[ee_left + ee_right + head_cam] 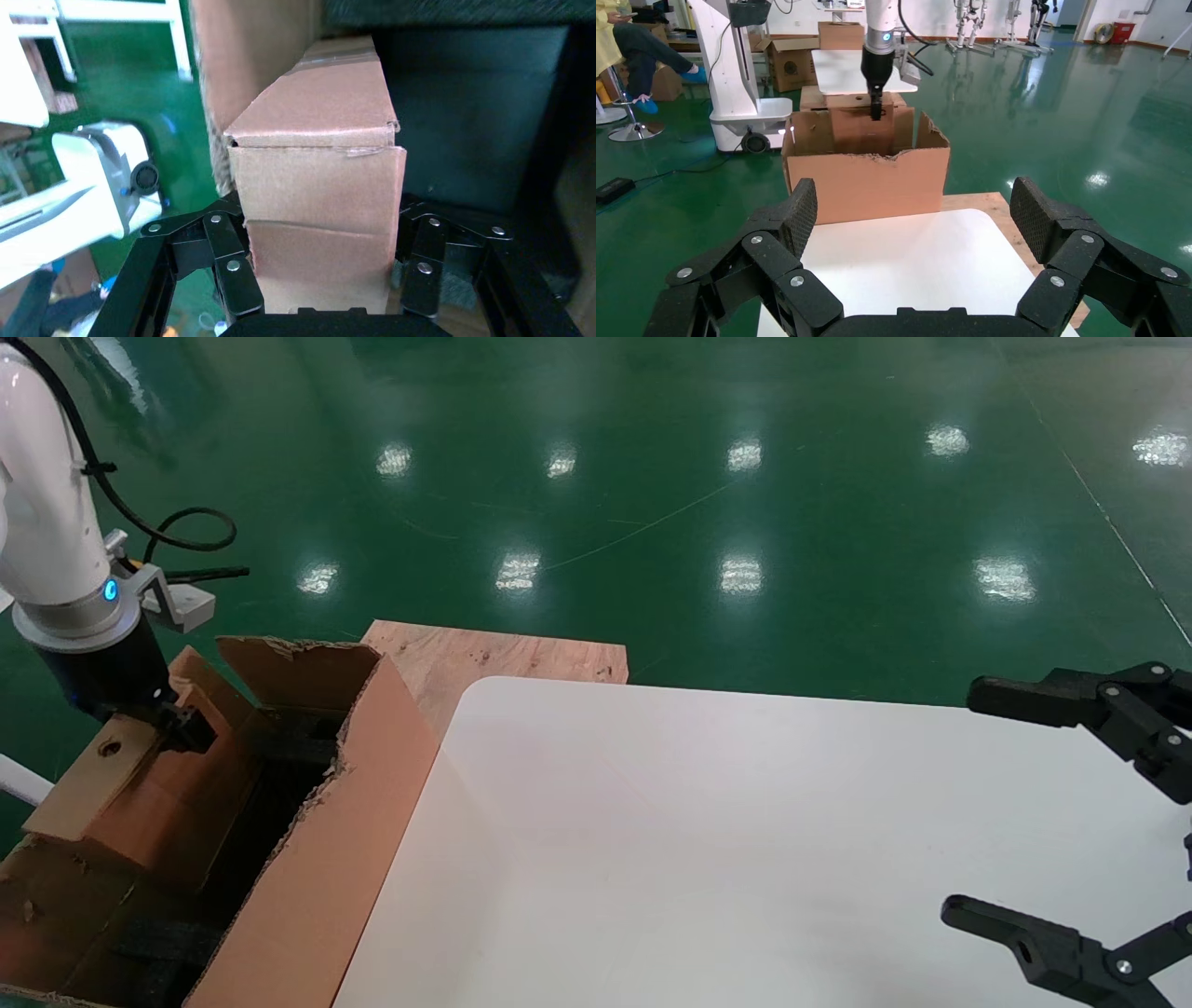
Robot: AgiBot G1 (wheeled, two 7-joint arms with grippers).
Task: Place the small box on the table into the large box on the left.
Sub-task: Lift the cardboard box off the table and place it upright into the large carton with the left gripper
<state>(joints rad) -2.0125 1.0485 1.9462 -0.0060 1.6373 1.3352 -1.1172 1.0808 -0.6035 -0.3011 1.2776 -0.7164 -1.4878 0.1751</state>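
Small box (140,784) clamped in left tool (320,270), long axis along large box (317,859) cavity directly below; right tool (912,232) spread apart over the surface's right edge

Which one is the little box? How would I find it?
Start at the white table, then look left to the large box with ragged torn edges beside it. The small box is the neat, plain brown one held in the left gripper, partly inside that carton. A round hole in its end face sets it apart.
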